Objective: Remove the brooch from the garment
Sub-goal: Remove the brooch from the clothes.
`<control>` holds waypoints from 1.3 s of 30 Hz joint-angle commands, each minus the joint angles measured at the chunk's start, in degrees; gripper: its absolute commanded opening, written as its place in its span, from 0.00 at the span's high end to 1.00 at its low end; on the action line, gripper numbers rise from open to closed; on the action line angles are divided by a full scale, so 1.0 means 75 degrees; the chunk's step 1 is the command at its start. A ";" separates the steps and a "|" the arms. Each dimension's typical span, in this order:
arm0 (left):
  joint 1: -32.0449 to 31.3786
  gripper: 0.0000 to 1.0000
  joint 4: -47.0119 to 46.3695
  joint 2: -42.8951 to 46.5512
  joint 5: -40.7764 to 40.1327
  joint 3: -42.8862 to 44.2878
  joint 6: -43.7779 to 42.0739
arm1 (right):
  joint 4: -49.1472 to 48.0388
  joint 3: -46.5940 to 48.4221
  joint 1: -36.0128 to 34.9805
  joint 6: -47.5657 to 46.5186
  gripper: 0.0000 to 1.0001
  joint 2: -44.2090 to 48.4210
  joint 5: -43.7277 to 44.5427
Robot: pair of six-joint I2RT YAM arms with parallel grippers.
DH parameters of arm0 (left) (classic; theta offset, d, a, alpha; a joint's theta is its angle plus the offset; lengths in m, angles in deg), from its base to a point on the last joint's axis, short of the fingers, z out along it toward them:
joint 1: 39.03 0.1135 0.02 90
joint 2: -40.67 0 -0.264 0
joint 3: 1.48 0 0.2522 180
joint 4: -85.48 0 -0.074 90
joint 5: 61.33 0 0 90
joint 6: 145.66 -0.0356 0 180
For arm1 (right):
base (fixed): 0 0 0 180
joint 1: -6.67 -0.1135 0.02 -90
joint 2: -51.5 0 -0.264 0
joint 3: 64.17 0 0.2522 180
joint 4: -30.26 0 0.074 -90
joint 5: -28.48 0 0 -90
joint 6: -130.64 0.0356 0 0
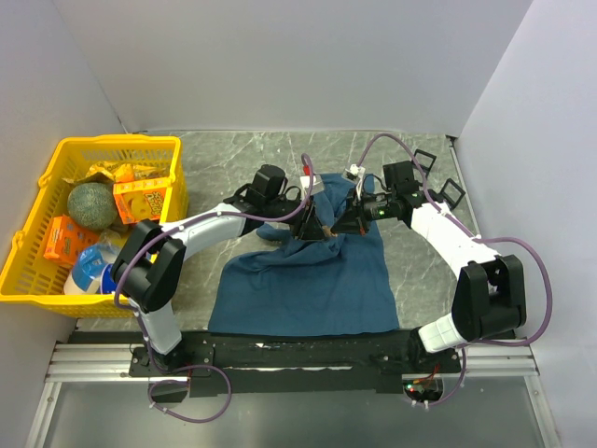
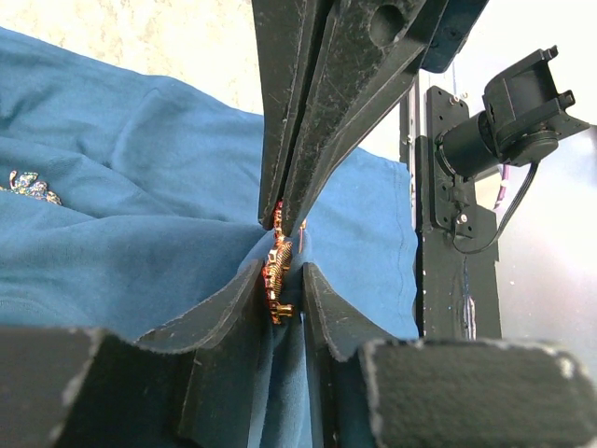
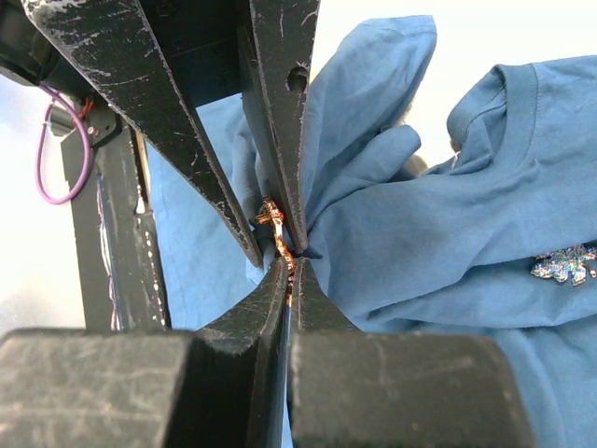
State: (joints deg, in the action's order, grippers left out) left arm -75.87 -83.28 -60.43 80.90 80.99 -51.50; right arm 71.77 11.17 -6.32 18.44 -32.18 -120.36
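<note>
Two pairs of fingers meet nose to nose on one raised fold of cloth. The left gripper [image 2: 282, 273] stands a narrow gap apart with the brooch [image 2: 278, 285], a small gold-and-red piece, edge-on between its fingers; whether the pads truly bite it I cannot tell. Opposite it, at 12 o'clock in the left wrist view, the right gripper [image 3: 289, 271] is closed tight on the end of the brooch, holding the fold up. The teal shirt spreads from there toward 6 o'clock over the table [image 1: 233, 159], and a yellow basket [image 1: 121, 143] of groceries sits at 9 o'clock. The brooch looks still fastened, so the removal is probably only beginning. A pull with the pin still through the weave could tear the cloth or drag the whole shirt along. A shallow hold could let the brooch slip free, and the crowded fingertips could knock together.
</note>
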 commanded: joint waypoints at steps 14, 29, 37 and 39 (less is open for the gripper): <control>0.0025 0.80 -0.0495 -0.0067 0.0056 0.0249 0.0851 | -0.0137 0.0004 -0.0002 -0.0005 1.00 0.0306 0.0030; -0.0092 0.87 -0.0390 -0.0137 -0.0436 0.0343 0.0957 | -0.0161 -0.0031 -0.0014 -0.0017 1.00 0.0388 0.0065; 0.0002 0.72 -0.0285 0.0050 -0.0249 0.0366 0.0804 | -0.0149 -0.0031 -0.0025 -0.0087 1.00 0.0400 0.0112; 0.0060 0.68 -0.0308 0.0109 -0.0226 0.0355 0.0792 | -0.0149 -0.0031 -0.0014 -0.0087 1.00 0.0411 0.0112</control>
State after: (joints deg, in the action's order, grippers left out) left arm -76.13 -84.59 -61.28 78.77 81.43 -45.10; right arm 71.62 11.06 -6.32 18.44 -31.81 -118.49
